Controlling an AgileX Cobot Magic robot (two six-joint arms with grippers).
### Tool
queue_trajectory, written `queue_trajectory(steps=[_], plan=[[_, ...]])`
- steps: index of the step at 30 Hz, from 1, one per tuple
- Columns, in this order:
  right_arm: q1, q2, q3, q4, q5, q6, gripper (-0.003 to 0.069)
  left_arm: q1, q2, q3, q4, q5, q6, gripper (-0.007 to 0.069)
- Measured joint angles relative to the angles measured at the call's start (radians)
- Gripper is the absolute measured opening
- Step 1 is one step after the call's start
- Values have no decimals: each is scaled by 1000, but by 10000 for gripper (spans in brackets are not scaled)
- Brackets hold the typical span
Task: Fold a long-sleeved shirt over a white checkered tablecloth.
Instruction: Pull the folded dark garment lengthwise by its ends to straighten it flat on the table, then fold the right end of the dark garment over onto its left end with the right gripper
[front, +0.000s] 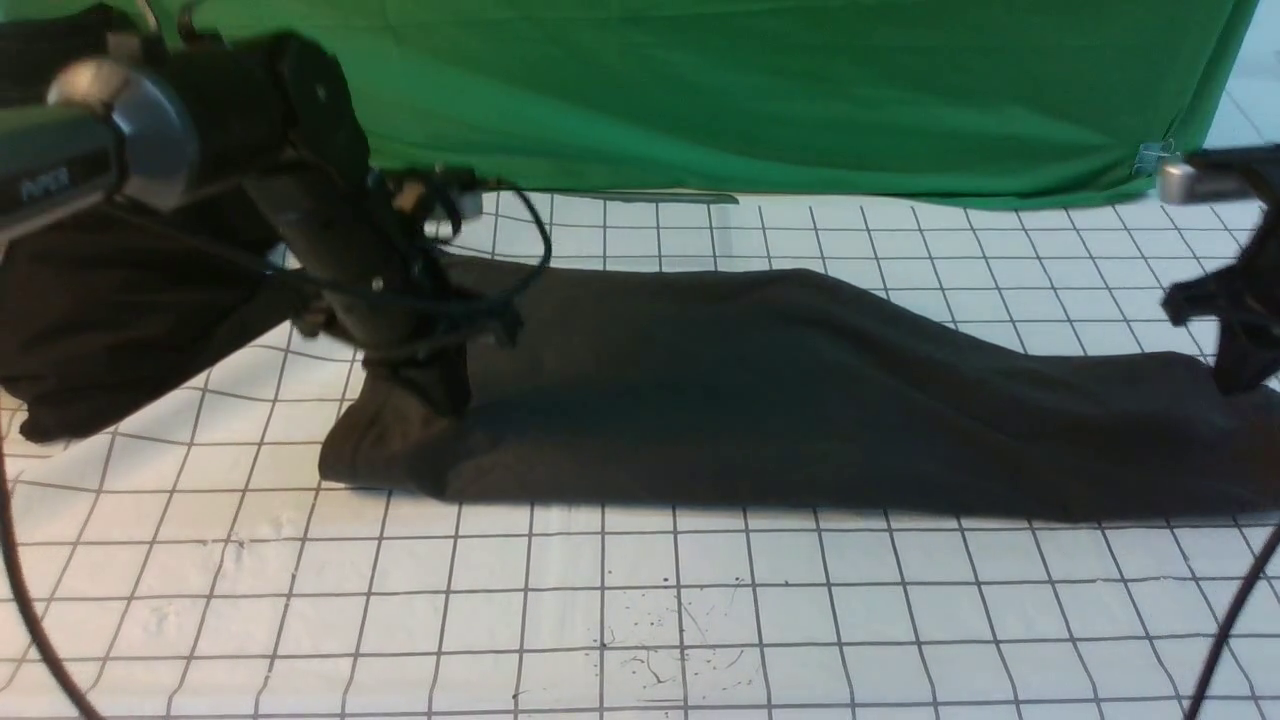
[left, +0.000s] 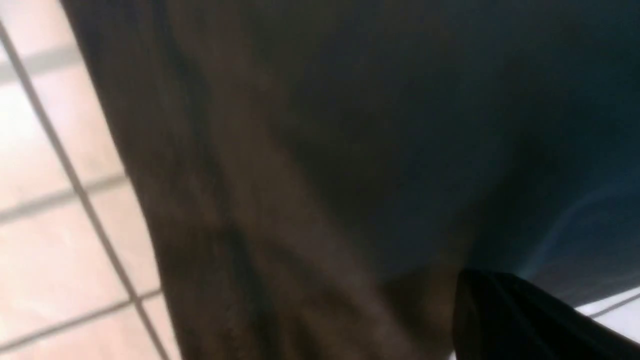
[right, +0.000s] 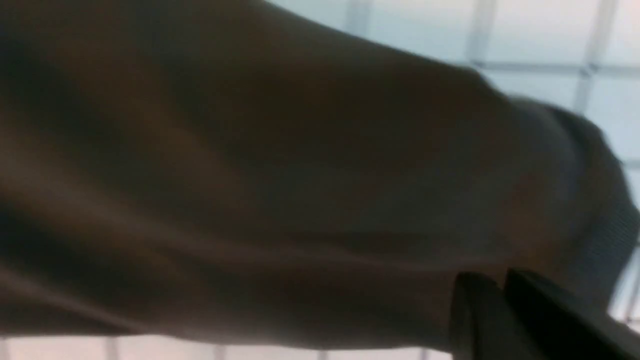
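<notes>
The white checkered tablecloth (front: 640, 600) covers the whole surface, filling the lower two thirds of the front view, its grid running out to both side edges. A plain green cloth (front: 750, 90) hangs across the top of the frame, behind the surface.

The long-sleeved shirt (front: 800, 400) lies on the tablecloth as a long dark band across the middle of the frame, from left of centre out to the right edge. Its print is not visible. A blacker heap of cloth (front: 110, 310) sits at the far left, apart from the shirt.

The left arm (front: 330, 220) comes down from the upper left. The left gripper (front: 425, 375) is pressed together on the shirt's left end, and a bunch of cloth is pulled up to it from the surface. In the left wrist view dark knit fills most of the picture, with one black finger (left: 500, 315) at the lower right.

The right gripper (front: 1240, 360) is at the right edge of the frame, on the shirt's right end. In the right wrist view its fingers (right: 475, 315) are drawn close together on the cloth, next to a ribbed edge (right: 600, 225).

A few small dark specks (front: 660, 640) mark the tablecloth at bottom centre.
</notes>
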Motion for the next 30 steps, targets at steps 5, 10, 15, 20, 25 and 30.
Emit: queue_trajectory(steps=[5,10,15,20,25,30], plan=[[-58,6,17,0,-29,6,365,0,-2,116,85,-65,-67,-6],[-71,51,17,0,-41,11,609,-2,-12,137,95,-94,-82,-6],[-71,137,17,0,-52,22,637,-2,-13,138,93,-94,-83,-6],[-73,165,15,29,-60,22,489,-2,-13,139,90,-97,-83,-6],[-76,166,15,42,-60,-16,151,-2,-13,139,87,-96,-83,-6],[-114,147,18,62,-58,-23,36,-2,-44,147,95,-88,-83,-6]])
